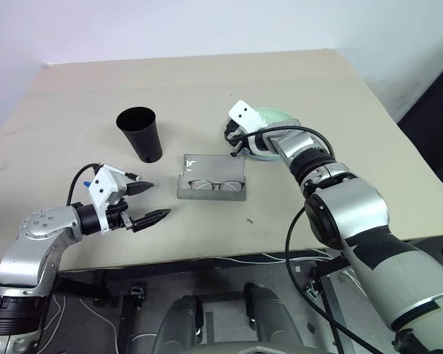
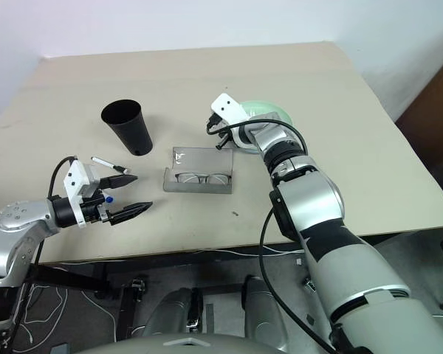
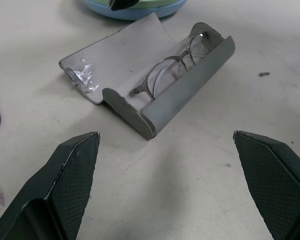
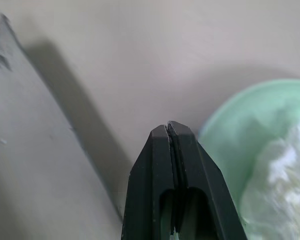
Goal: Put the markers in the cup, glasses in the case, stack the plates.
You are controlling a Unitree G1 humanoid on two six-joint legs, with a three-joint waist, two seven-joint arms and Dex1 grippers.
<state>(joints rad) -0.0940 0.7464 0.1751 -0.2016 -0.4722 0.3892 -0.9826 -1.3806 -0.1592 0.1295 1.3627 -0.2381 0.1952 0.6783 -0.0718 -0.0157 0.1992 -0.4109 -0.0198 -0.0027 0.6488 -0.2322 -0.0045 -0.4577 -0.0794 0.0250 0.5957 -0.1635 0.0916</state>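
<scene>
Two grippers: left gripper (image 1: 149, 202) spread near the grey oblong case (image 1: 212, 187) holding wire-framed glasses (image 1: 213, 185); right gripper (image 4: 169, 131) pressed together beside the mint-green round plate (image 4: 240, 125).

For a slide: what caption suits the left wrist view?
Open left gripper faces glasses lying in open case.

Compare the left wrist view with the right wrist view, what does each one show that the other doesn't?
Left wrist view alone: the open grey case with the glasses lying inside it, the rim of the light blue plate under the mint green one, and the left gripper with its two fingers spread wide apart.

Right wrist view alone: the right gripper with its fingers pressed shut on nothing, and crumpled white tissue lying in the mint green plate.

Both: the beige table, the mint green plate and part of the case's lid.
</scene>
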